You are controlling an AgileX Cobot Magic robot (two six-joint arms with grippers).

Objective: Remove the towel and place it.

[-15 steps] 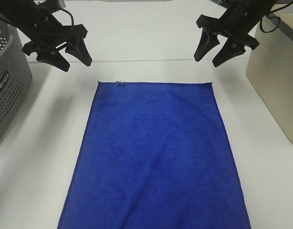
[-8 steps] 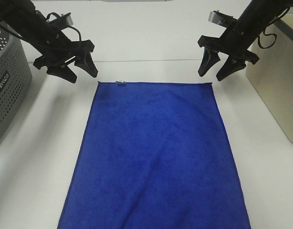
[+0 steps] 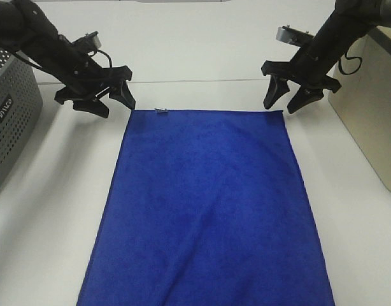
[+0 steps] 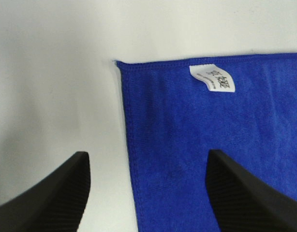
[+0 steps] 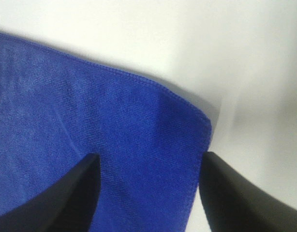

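Note:
The royal-blue towel (image 3: 208,204) lies spread flat on the white table, its near end running out of the exterior view. A small white tag (image 3: 161,110) sits at its far left corner. My left gripper (image 3: 116,104) is open and low just beside that far left corner; in the left wrist view its fingers (image 4: 56,193) straddle the towel's edge (image 4: 187,145) with the tag (image 4: 212,77) ahead. My right gripper (image 3: 282,104) is open just above the far right corner; the right wrist view shows that corner (image 5: 114,145) between its fingers (image 5: 66,198).
A grey perforated basket (image 3: 11,115) stands at the left edge of the table. A beige bin (image 3: 370,108) stands at the right edge. The white table (image 3: 195,57) runs on beyond the towel's far edge.
Both arms have come down and inward toward the towel's far corners. Both grippers stay open. The towel has not moved.

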